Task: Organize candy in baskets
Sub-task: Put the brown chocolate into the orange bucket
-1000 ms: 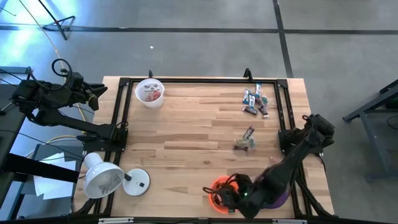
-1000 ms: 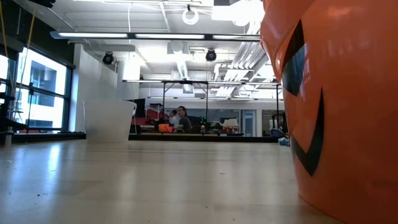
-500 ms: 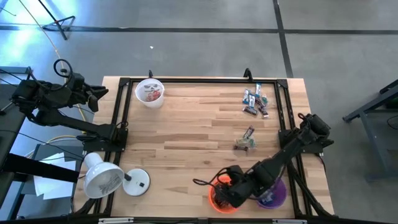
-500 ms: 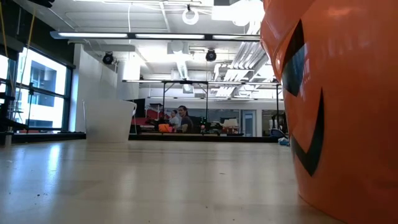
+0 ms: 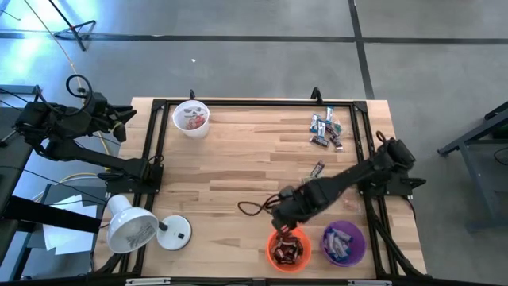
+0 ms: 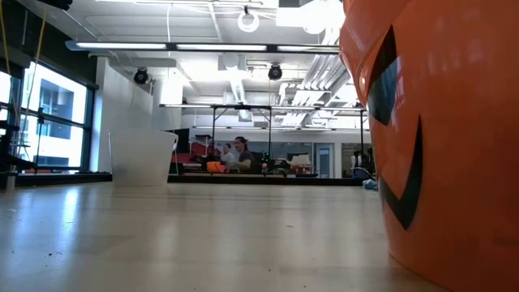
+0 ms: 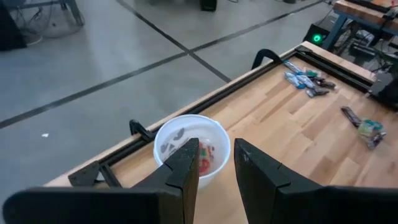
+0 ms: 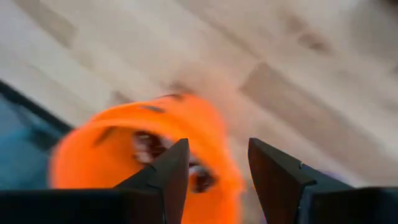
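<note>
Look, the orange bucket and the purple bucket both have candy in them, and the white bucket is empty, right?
Not quite. The orange bucket and purple bucket do hold candy, but the white bucket is not empty: the high view and left wrist view show candy inside it.

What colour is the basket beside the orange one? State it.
Purple: the basket right of the orange basket, with candy inside. The high view shows it best.

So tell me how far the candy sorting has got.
Partly done. The white bucket, orange bucket and purple bucket each hold candy. The right gripper hangs open and empty above the orange one. Left: a loose candy cluster and a few strays.
</note>
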Robot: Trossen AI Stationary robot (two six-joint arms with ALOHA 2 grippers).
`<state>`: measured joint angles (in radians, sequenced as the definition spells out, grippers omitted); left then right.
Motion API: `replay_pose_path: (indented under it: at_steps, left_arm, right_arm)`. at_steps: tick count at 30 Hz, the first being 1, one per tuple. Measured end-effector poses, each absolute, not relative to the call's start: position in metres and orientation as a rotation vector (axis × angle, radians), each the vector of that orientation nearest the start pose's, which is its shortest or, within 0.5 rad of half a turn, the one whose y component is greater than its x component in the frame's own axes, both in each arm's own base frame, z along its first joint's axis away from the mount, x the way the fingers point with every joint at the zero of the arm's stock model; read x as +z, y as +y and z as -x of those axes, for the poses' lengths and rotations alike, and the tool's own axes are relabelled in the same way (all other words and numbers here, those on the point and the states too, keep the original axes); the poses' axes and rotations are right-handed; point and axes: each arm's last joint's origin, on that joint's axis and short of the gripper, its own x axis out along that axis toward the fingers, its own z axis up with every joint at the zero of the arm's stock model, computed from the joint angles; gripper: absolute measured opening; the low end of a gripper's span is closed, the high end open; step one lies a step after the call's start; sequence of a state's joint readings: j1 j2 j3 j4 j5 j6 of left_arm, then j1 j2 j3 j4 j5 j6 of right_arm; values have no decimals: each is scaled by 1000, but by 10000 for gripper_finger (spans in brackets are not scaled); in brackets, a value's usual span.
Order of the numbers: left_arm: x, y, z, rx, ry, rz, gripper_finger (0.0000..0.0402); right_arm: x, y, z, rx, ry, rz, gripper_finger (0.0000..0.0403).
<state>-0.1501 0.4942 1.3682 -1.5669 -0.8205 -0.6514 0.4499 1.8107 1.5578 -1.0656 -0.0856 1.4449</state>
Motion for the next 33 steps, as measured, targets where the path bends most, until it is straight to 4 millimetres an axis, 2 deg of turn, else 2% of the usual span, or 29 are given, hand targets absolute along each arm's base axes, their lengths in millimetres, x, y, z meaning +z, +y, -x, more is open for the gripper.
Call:
replay_pose_path:
  at_steps: [6, 11, 15, 25, 33]
  left_arm:
    - [399, 26, 30, 806, 394, 249, 88]
    - [399, 26, 30, 793, 417, 196, 88]
    - [399, 26, 30, 795, 414, 203, 88]
    - [400, 26, 31, 839, 350, 325, 88]
    - [400, 27, 31, 884, 284, 430, 88]
  right_arm:
    - [261, 125, -318, -535, 1502, -735, 145]
    - [260, 104, -316, -548, 1526, -529, 140]
    - [257, 94, -316, -535, 1546, -455, 140]
    - [213, 64, -302, -533, 1707, -345, 140]
    - [184, 51, -300, -425, 1713, -350, 140]
